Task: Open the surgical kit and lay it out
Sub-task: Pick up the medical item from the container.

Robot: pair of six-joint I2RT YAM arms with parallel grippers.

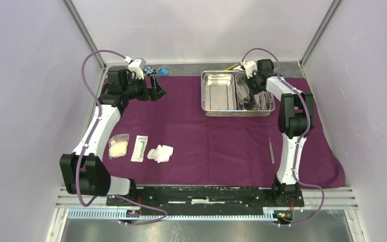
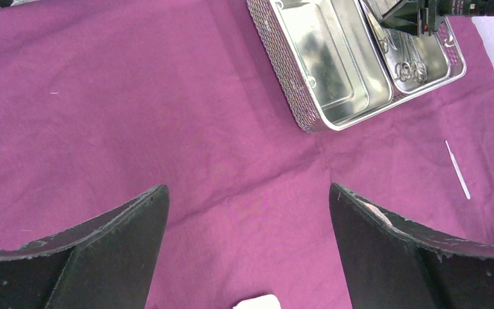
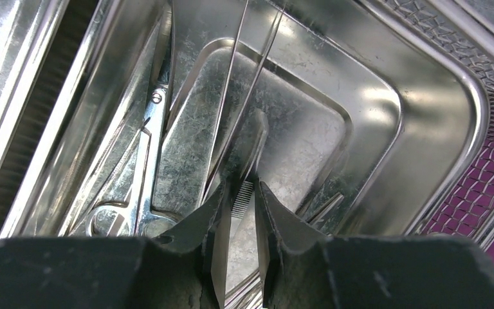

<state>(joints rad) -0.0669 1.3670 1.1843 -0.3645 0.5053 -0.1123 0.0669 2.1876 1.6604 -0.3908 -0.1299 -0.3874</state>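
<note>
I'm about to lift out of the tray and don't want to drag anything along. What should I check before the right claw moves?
1. Right claw astride the tweezers in the right compartment of the tray: ok.
2. Firm grip on the tweezers: cannot tell; the fingers sit near them, but contact is unclear.
3. Neighbouring instruments clear of the claw: not ok; a scissors-like clamp lies close beside one finger.
4. Left claw open, over bare cloth, away from the tray: ok.
5. Free cloth for laying down, near the slim instrument already out: ok.
</note>
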